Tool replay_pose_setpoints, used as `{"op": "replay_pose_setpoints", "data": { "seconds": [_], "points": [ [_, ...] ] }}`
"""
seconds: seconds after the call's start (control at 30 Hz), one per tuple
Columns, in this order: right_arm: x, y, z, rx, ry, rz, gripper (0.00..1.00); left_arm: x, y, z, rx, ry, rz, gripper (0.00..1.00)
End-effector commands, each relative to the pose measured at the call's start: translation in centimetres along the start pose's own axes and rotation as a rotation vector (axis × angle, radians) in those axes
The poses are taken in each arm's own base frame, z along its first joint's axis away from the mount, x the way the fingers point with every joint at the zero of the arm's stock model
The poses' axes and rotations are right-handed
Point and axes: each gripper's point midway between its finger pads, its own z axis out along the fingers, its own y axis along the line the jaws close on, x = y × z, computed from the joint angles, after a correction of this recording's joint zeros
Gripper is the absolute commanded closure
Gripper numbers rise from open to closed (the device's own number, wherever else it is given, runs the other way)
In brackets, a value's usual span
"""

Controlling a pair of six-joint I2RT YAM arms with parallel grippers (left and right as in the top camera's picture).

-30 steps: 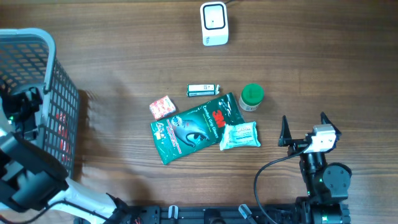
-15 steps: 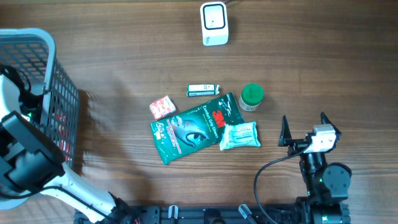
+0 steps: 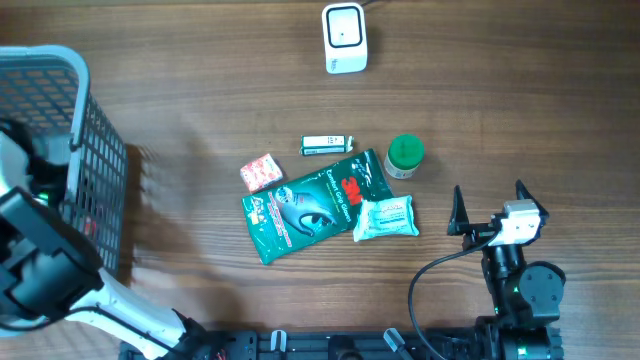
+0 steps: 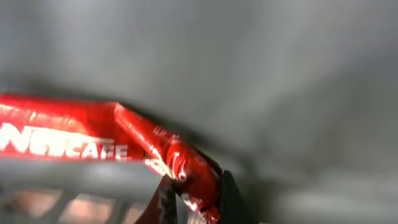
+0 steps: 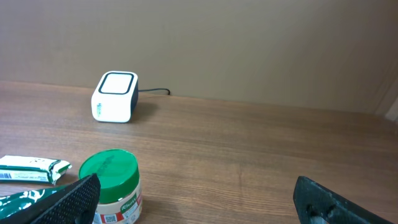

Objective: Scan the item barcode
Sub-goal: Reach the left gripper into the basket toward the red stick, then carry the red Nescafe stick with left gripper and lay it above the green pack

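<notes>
Left tool [image 4: 194, 200]: fingers drawn together, clamped on one crimped end of a red foil packet with white lettering [image 4: 87, 134].
Red foil packet: inside the grey plastic mesh basket [image 3: 62, 58] at the left edge of the desk. It stretches to the left of the grip, and the basket's grid shows below it in the wrist view. That view is blurred, so no barcode can be made out.
Left arm [image 3: 40, 270]: reaches into the basket from the near side and hides its tool in the overhead view.
Right tool [image 3: 488, 195]: fingers wide apart, holding nothing, over the near right of the brown wood-grain desk [image 3: 520, 90].
White box-shaped scanner [image 3: 344, 38]: stands at the far edge, well apart from the basket.
Green foil pouch [image 3: 312, 205]: lies flat and tilted at mid-desk.
Green-lidded round jar [image 3: 405, 154]: upright, just beside the pouch's far right corner.
White wipes packet [image 3: 386, 218]: lies against the pouch's right edge.
Small pink box [image 3: 261, 172]: at the pouch's far left corner.
Slim white and green packet [image 3: 328, 145]: just beyond the pouch, left of the jar.
</notes>
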Motion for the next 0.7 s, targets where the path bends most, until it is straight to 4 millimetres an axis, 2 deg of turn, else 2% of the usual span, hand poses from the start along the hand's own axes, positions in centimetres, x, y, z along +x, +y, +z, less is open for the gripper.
{"op": "replay_pose_setpoints", "data": {
  "seconds": [0.0, 0.03, 0.13, 0.17, 0.2, 0.27, 0.3, 0.37, 0.43, 0.47, 0.5, 0.57, 0.67],
  "points": [
    [-0.2, 0.1, 0.0, -0.008, -0.009, -0.010, 0.00, -4.0, -2.3, -12.3, 0.231, -0.198, 0.049, 0.96],
    [-0.2, 0.1, 0.0, -0.008, -0.009, -0.009, 0.00, -4.0, -2.3, -19.0, 0.349, -0.293, 0.045, 0.96],
    [-0.2, 0.1, 0.0, -0.008, -0.009, -0.010, 0.00, -2.2, -1.5, -26.8, 0.509, -0.401, 0.065, 0.96],
    [-0.2, 0.1, 0.0, -0.008, -0.009, -0.010, 0.00, 0.2, -1.1, -31.1, 0.639, -0.435, 0.105, 0.96],
    [-0.2, 0.1, 0.0, -0.008, -0.009, -0.009, 0.00, 1.9, -0.9, -33.1, 0.709, -0.442, 0.138, 0.96],
    [-0.2, 0.1, 0.0, -0.008, -0.009, -0.009, 0.00, 5.1, -0.3, -35.6, 0.810, -0.447, 0.196, 0.96],
    [-0.2, 0.1, 0.0, -0.008, -0.009, -0.009, 0.00, 7.6, 0.3, -36.9, 0.854, -0.459, 0.249, 0.96],
    [-0.2, 0.1, 0.0, -0.008, -0.009, -0.009, 0.00, 12.8, 0.3, -37.3, 0.887, -0.427, 0.381, 0.96],
    [-0.2, 0.1, 0.0, -0.008, -0.009, -0.010, 0.00, 17.1, -0.3, -36.2, 0.865, -0.381, 0.509, 0.96],
    [-0.2, 0.1, 0.0, -0.008, -0.009, -0.009, 0.00, 20.5, -1.3, -34.4, 0.802, -0.373, 0.623, 0.96],
    [-0.2, 0.1, 0.0, -0.008, -0.009, -0.010, 0.00, 22.5, -1.9, -33.1, 0.762, -0.370, 0.690, 0.96],
    [-0.2, 0.1, 0.0, -0.008, -0.009, -0.010, 0.00, 27.1, -3.3, -28.9, 0.644, -0.346, 0.774, 0.96],
    [-0.2, 0.1, 0.0, -0.008, -0.009, -0.010, 0.00, 31.6, -4.8, -23.7, 0.524, -0.319, 0.807, 0.96]
  ]
}}
